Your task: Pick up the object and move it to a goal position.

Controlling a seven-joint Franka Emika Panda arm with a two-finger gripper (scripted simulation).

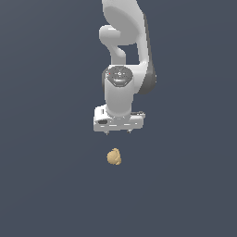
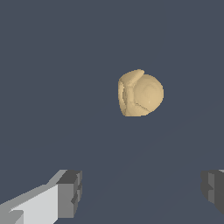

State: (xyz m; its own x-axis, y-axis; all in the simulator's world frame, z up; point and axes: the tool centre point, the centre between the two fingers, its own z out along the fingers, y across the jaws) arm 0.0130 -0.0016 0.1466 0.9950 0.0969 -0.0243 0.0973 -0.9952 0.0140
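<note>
Nearest the wrist camera, the white two-fingered gripper [image 2: 140,192] has its grey-padded fingers [image 2: 70,192] spread wide apart with nothing between them, seemingly readied for a grasp. Beyond, the small tan-yellow lumpy object [image 2: 140,93] lies on the dark grey floor [image 1: 46,185], untouched, just beneath the gripper [image 1: 118,133].

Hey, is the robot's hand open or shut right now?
Open. In the wrist view the hand has its two fingers far apart with nothing between them, and the tan blob lies apart from both, ungrasped.
</note>
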